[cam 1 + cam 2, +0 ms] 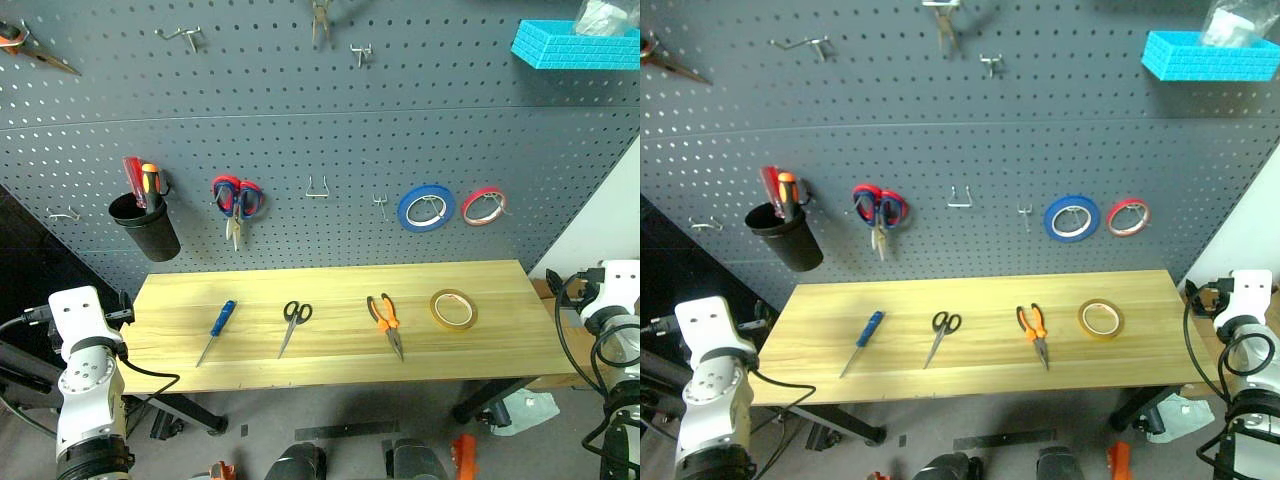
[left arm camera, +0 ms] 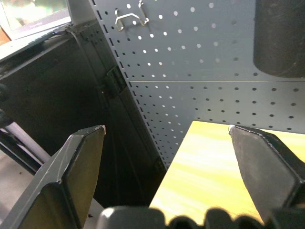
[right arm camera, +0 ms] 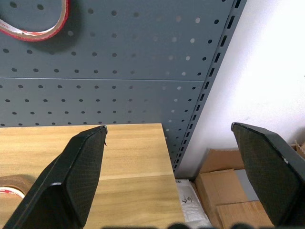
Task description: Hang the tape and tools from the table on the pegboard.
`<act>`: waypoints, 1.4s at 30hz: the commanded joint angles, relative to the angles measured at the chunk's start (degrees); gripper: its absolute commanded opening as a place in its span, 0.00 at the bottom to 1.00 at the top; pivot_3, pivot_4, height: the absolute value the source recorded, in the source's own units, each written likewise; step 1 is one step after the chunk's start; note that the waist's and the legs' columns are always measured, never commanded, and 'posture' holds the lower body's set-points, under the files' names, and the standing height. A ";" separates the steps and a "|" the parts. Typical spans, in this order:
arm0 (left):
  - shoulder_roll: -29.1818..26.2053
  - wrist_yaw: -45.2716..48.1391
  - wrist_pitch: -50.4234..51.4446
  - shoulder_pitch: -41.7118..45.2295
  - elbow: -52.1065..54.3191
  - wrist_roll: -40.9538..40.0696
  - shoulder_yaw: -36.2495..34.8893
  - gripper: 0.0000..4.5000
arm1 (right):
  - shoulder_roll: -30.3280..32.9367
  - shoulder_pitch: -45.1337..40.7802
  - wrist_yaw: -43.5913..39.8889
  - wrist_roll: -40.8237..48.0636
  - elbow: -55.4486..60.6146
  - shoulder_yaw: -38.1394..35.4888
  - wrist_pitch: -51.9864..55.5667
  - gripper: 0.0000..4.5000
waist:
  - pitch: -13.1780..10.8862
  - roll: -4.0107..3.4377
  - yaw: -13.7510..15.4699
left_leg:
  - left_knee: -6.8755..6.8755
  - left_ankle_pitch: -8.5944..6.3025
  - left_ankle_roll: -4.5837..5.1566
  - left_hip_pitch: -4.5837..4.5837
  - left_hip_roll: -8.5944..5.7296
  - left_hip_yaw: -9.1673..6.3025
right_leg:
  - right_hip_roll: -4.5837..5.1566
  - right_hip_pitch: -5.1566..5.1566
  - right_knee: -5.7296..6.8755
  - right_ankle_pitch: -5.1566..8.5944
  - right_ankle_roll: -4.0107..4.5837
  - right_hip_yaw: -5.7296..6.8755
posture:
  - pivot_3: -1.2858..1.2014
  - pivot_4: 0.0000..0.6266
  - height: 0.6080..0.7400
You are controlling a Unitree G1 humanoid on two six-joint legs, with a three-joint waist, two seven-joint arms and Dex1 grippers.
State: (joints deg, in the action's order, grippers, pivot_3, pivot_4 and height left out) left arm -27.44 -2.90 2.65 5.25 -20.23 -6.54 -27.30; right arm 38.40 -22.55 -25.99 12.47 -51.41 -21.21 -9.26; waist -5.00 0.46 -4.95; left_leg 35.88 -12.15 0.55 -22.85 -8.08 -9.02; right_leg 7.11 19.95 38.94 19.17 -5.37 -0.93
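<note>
Tape (image 1: pixel 453 309): flat near the surface's (image 1: pixel 330 345) right end, nearest my right pincer (image 3: pixel 167 176), spread and empty off that end. Screwdriver (image 1: pixel 220 326), long axis front-to-back, nearest my left pincer (image 2: pixel 167 176), spread, off the left end. Scissors (image 1: pixel 293 323), pliers (image 1: pixel 386 322) between.

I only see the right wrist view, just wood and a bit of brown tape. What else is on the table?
Observer: Left of that tape lie orange-handled pliers, black scissors and a blue screwdriver.
Operator: Is there a free hook?
Observer: Yes, an empty hook between the red-and-blue scissors and the blue tape ring.
Operator: What's left of those scissors?
Observer: A black cup holding red and orange screwdrivers.
</note>
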 commanded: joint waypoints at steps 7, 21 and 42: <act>-0.34 -1.21 -2.36 -0.27 0.83 0.02 -1.40 0.99 | 0.40 -0.63 -0.07 0.45 2.06 -0.46 -0.42 1.00 | 0.08 0.07 0.00 | 0.00 0.00 0.00 0.00 0.00 0.00 | 0.00 0.00 0.01 0.00 0.00 0.00 | 0.49 0.09 1.00; 1.61 -2.21 0.84 -3.68 4.09 -3.74 -4.34 0.99 | 0.33 -2.21 -2.23 0.14 1.20 0.68 0.11 1.00 | 0.38 0.22 0.36 | 0.04 -0.01 -0.01 0.00 0.00 -0.05 | 0.00 -0.01 0.02 0.00 0.00 0.04 | 0.51 0.09 1.00; -3.74 4.24 -5.13 -4.51 12.54 5.36 6.36 0.99 | -0.58 5.33 -12.30 0.99 20.41 7.42 7.13 1.00 | 0.46 0.34 1.78 | 0.04 -0.03 -0.03 -0.04 0.00 -0.12 | 0.01 -0.02 0.00 0.00 0.01 0.01 | 0.49 0.14 1.00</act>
State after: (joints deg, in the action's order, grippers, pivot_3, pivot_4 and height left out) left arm -30.18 -0.75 -0.88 -0.13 -11.48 -2.81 -22.86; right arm 37.70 -18.17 -36.51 12.24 -37.35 -14.24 -4.11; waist -4.54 0.80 -3.18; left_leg 35.92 -12.20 0.51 -22.89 -8.07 -9.13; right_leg 7.12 19.93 38.93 19.17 -5.37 -0.93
